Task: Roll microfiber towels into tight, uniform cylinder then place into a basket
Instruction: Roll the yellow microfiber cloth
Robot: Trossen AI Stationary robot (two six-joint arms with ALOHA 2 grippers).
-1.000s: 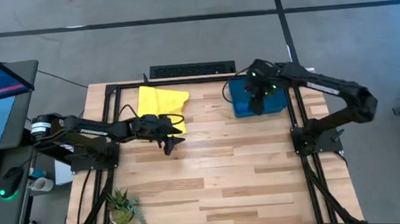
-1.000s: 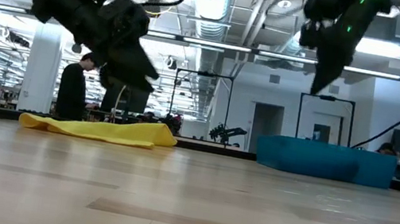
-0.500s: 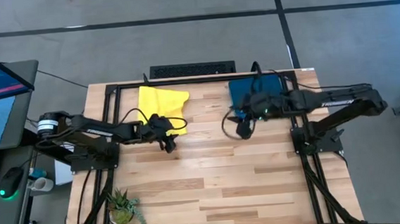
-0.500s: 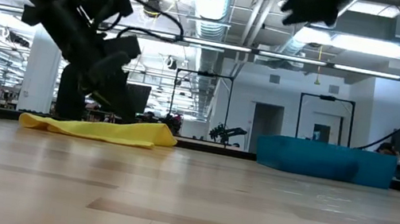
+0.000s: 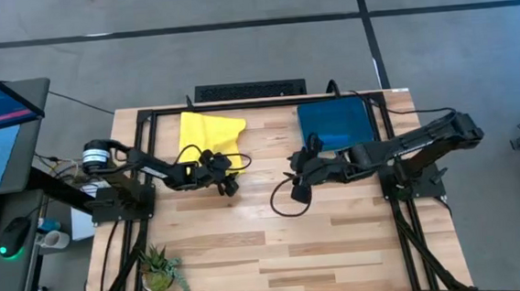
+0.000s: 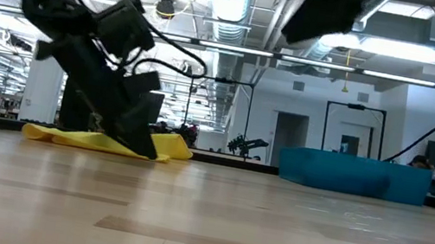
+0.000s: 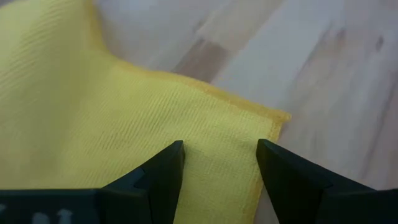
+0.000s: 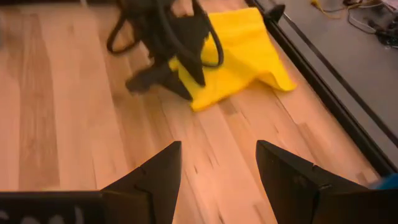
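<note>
Left gripper (image 5: 229, 186): fingers spread wide, holding nothing, tips down at the near corner of the yellow towel (image 5: 209, 132); in the left wrist view the 2 fingers (image 7: 163, 171) straddle that corner (image 7: 273, 118).
Right gripper (image 5: 297, 189): fingers wide apart, empty, above bare wood near the bench's (image 5: 277, 254) middle, just off the basket's near-left corner.
Basket (image 5: 335, 122): at the far right corner of the bench; only teal shows inside from above, and I cannot tell whether that is a towel or the floor.
Left arm: reaches from the left edge, low and steeply tilted.
Right arm: stretches in from the right edge, wrist raised well off the wood.
Yellow towel: lies flat, unrolled, at the far edge, left of centre, well apart from the basket.
</note>
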